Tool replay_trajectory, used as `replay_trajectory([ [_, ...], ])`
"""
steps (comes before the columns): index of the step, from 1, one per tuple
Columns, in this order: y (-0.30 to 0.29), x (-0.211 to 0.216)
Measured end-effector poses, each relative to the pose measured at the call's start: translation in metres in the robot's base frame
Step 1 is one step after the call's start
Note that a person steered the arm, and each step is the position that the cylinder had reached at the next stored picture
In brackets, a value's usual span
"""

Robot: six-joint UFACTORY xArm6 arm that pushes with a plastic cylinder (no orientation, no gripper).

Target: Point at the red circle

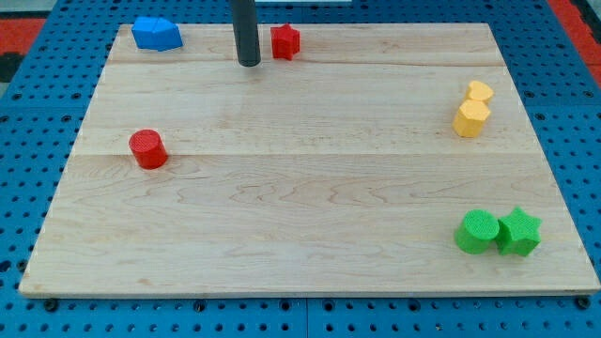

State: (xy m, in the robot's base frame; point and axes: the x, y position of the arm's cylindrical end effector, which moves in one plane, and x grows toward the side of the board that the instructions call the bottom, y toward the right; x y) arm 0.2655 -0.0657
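Two green blocks [498, 231] near right. Red circle [147, 149] mid left on tabletop [300, 207], untouched. Far off, my tip [248, 63] beside red star-like block [285, 41], well apart from target; bare-rod end effector, nothing held.

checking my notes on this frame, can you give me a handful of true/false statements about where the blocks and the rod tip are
1. My tip is touching the red circle. False: it stands near the view's top, well apart from the circle at the view's left.
2. A red star-like block sits just to the view's right of my tip. True.
3. The blue block is at the view's bottom right. False: it is at the top left corner of the board.
4. Two green blocks sit side by side at the view's bottom right. True.
5. The two yellow blocks lie near the view's right edge. True.
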Motion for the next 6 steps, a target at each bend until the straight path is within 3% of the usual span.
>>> replay_trajectory([
  [2,0.052,-0.027],
  [3,0.016,0.012],
  [6,-0.237,0.081],
])
